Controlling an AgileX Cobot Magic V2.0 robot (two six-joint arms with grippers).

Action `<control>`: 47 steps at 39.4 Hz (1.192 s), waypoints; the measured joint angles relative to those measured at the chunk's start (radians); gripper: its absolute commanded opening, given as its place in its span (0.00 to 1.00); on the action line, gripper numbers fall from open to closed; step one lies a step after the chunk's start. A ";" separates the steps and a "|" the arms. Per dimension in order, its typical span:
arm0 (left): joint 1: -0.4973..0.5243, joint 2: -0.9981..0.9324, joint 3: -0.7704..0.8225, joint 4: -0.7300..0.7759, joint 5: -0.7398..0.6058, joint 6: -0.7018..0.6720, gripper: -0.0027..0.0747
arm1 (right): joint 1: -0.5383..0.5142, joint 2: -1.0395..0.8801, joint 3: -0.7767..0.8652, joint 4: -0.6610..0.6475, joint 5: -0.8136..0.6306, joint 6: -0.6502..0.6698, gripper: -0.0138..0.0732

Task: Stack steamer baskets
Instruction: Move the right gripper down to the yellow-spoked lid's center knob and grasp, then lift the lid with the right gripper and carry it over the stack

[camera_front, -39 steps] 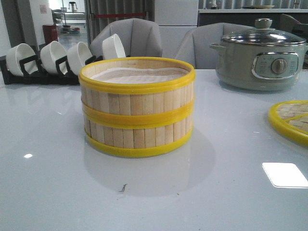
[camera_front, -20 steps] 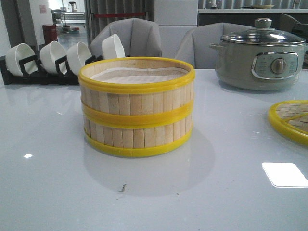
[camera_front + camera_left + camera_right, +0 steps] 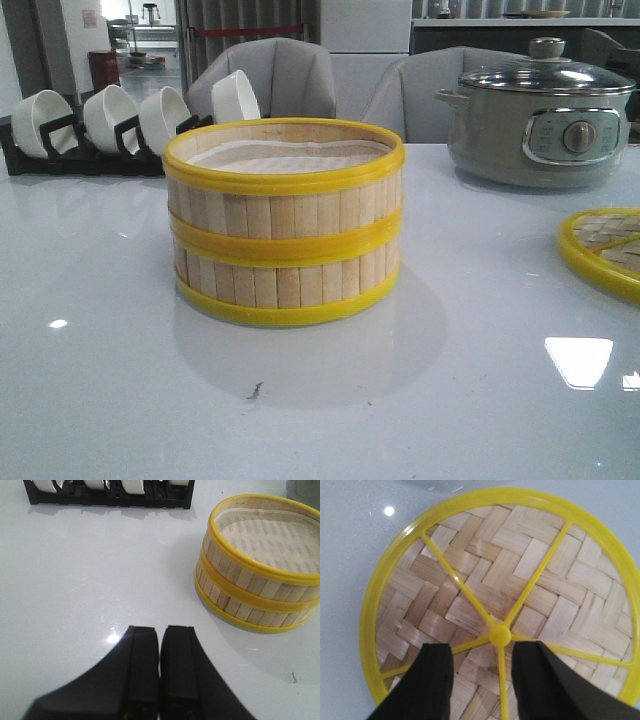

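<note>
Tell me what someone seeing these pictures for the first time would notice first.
The two round bamboo-slat steamer baskets with bright yellow rims stand stacked at the table's centre, white paper liner showing in the top one. At the right edge lies the flat woven bamboo lid with yellow rim and knob, the open right gripper hovering just over its knob. Behind sit a grey-green electric pot with a glass lid and a black rack of white bowls.

No text reads clearly — the cooker (image 3: 540, 120) panel's marks (tiny) blur.

A bowl rack (image 3: 95, 130) and cooker (image 3: 540, 125) stand at the table's (image 3: 100, 380) far side, a woven lid (image 3: 605, 250) at right.
</note>
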 measured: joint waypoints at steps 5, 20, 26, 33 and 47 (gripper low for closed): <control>0.000 0.000 0.000 0.000 0.000 0.000 0.14 | 0.000 0.035 -0.032 -0.009 0.019 0.000 0.61; 0.000 0.000 0.000 0.000 0.000 0.000 0.14 | -0.030 0.058 -0.043 -0.015 0.000 0.000 0.61; 0.000 0.000 0.000 0.000 0.000 0.000 0.14 | -0.030 0.074 -0.043 0.008 -0.009 0.000 0.61; 0.000 0.000 0.000 0.000 0.000 0.000 0.14 | -0.030 0.095 -0.044 0.012 -0.013 0.000 0.61; 0.000 0.000 0.000 0.000 0.000 0.000 0.14 | -0.030 0.106 -0.044 0.014 0.006 0.000 0.61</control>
